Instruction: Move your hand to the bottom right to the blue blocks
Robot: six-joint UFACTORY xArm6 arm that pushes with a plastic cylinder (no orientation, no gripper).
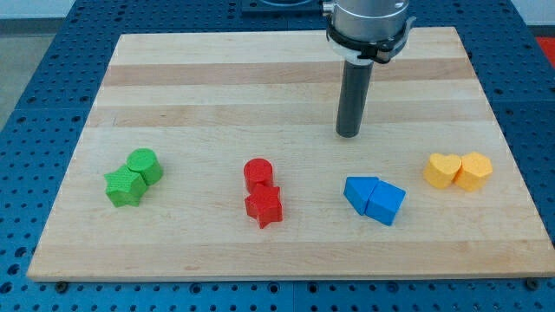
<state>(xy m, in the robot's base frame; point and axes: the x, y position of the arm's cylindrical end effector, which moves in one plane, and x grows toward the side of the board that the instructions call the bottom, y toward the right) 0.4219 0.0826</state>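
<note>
Two blue blocks lie touching at the view's lower right of the wooden board: a blue wedge-like block (pixel 360 191) on the left and a blue block (pixel 386 204) on the right. My tip (pixel 348 134) stands on the board above them in the view, a short gap away from the left blue block and touching nothing.
A yellow heart (pixel 442 171) and a yellow block (pixel 473 170) sit right of the blue pair. A red cylinder (pixel 257 174) and red star (pixel 264 207) sit left of it. A green cylinder (pixel 143 164) and green star (pixel 124 186) lie at the far left. The board's edge (pixel 286 276) runs along the bottom.
</note>
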